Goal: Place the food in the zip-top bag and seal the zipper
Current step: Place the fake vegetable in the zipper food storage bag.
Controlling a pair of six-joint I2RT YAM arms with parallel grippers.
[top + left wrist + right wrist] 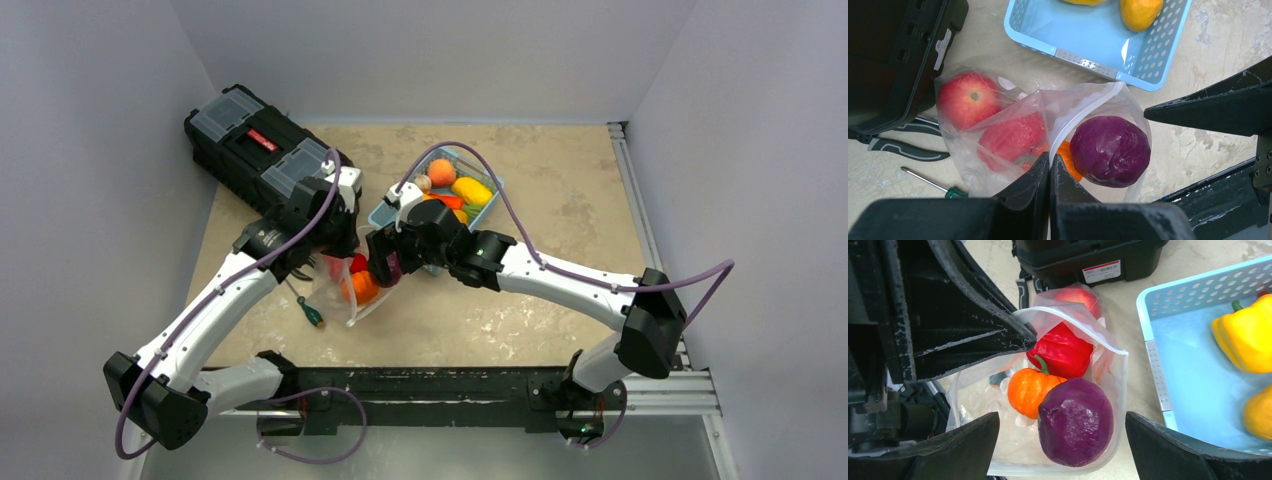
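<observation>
The clear zip-top bag [1120, 390] lies open between both arms. It holds a red apple [968, 100], a red pepper [1063, 352], a small orange pumpkin [1030, 390] and a purple cabbage [1075, 422] just inside its mouth. My left gripper [1049, 159] is shut on the bag's mouth edge with the zipper strip [1068, 127] and holds it up. My right gripper [1062, 416] is wide open over the mouth, its fingers on either side of the cabbage and not touching it. More food stays in the basket: a yellow pepper [1243, 340] and orange pieces [1260, 415].
The light blue basket [1158, 375] stands just right of the bag. A black toolbox [250, 140] sits at the back left, close to the bag. A green-handled screwdriver [310, 312] lies on the table left of the bag.
</observation>
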